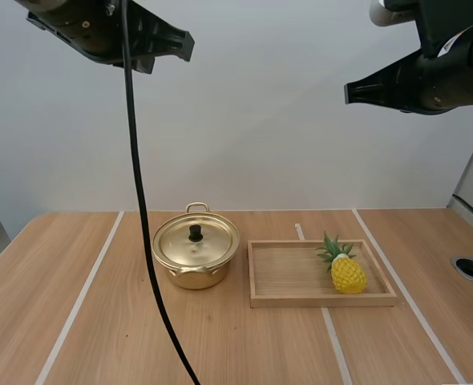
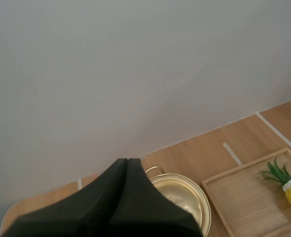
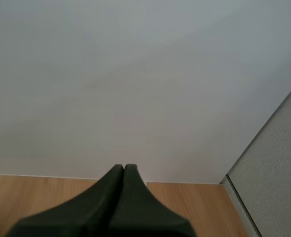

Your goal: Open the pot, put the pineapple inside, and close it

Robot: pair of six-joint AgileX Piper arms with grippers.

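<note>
The left gripper point(image 2: 127, 162) hung high above the table, its two black fingers pressed together into one dark wedge and holding nothing. The right gripper point(image 3: 124, 168) was likewise closed and empty, raised well above the right side. Beyond and below the left tips sat the round golden metal pot point(image 1: 195, 271), with its golden lid point(image 1: 212, 245) on and the small black knob point(image 1: 196, 233) upright at the centre.

The step in hand looked to be lifting the lid. The left fingers would need to part, come straight down over the knob, pinch it squarely, and lift vertically so the pot was not dragged.

The green-leaved yellow pineapple point(image 1: 345, 271) lay toward the right end of the shallow rectangular wooden tray point(image 1: 323, 301), which sat just beside the pot on the light wooden table point(image 1: 84, 321). Nothing stood between either gripper and its target. The tray crowded the pot's right side, so the bare table to its left seemed the safer place for the lid.
</note>
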